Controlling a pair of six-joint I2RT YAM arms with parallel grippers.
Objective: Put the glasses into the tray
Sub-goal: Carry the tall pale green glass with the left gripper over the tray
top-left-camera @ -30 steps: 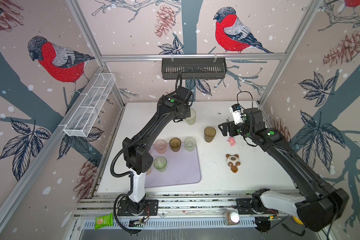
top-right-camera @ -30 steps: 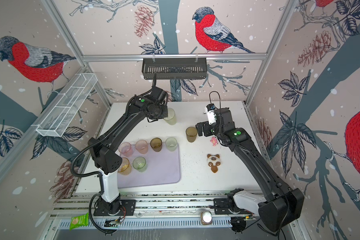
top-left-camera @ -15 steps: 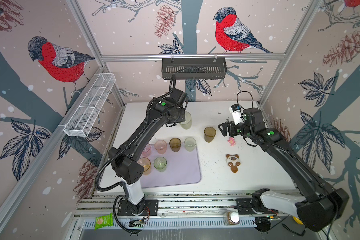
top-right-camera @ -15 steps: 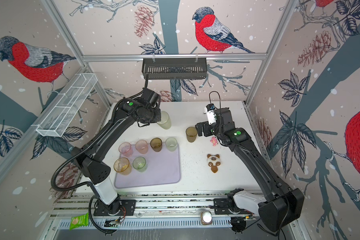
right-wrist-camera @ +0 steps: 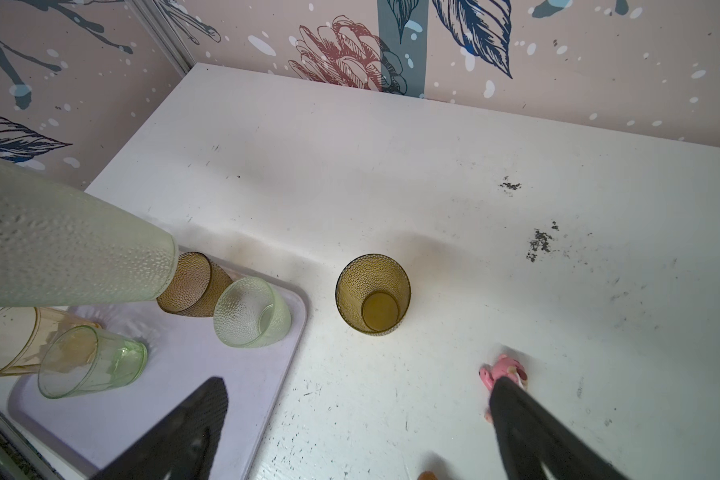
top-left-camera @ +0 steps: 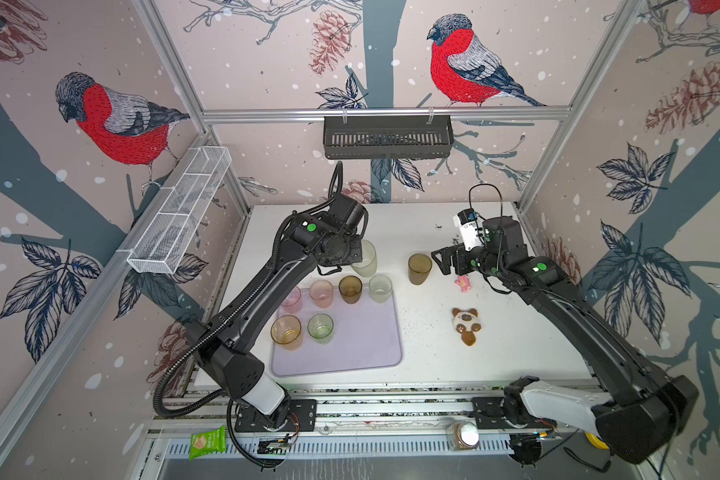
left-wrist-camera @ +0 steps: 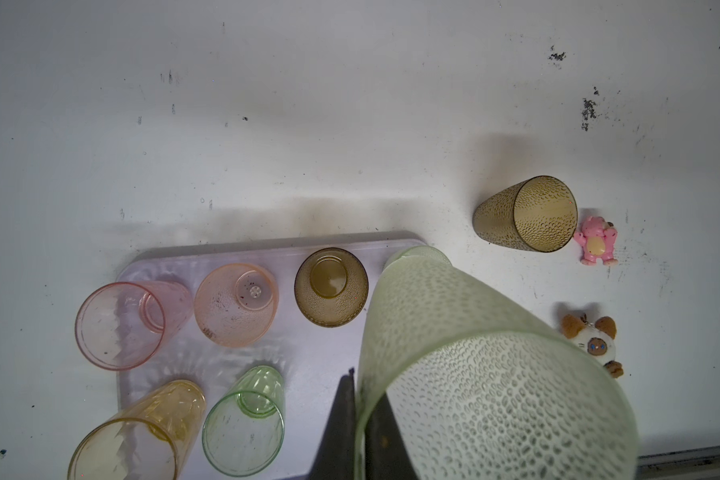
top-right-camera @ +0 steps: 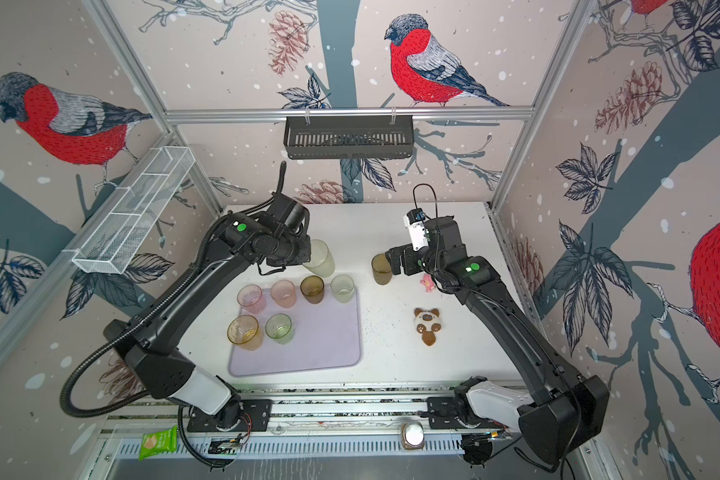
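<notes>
White table (top-left-camera: 495, 353), boxed in by bird-print walls. The tray (top-left-camera: 362, 349) is set toward the table's near edge, left of centre. Six glasses are stood upright on it, packed along its far and left edges. A pink glass (top-left-camera: 292, 300), a second pink glass (top-left-camera: 321, 293), a brown glass (top-left-camera: 350, 289) and a pale green glass (top-left-camera: 380, 287) form the far row. An amber glass (top-left-camera: 286, 331) and a green glass (top-left-camera: 320, 327) are set nearer. The tray's right and near part is left bare, judged as room for the last two.

The frosted glass (top-left-camera: 366, 259) is clamped at its rim by the left gripper (left-wrist-camera: 362, 432), one finger inside the wall and one outside. It is carried tilted in the air over the tray's far right corner, above the pale green glass. The rim pinch is judged to keep the fingers clear of neighbours when lowering.

An olive-brown glass (top-left-camera: 419, 268) is left upright on the table, just off that same corner. The right gripper (right-wrist-camera: 360, 384) is held high with jaws wide apart and nothing between them, aimed at it, and is judged staged for the next pick. A pink toy (top-left-camera: 462, 283) lies on the table well below the fingers, not touching them.
</notes>
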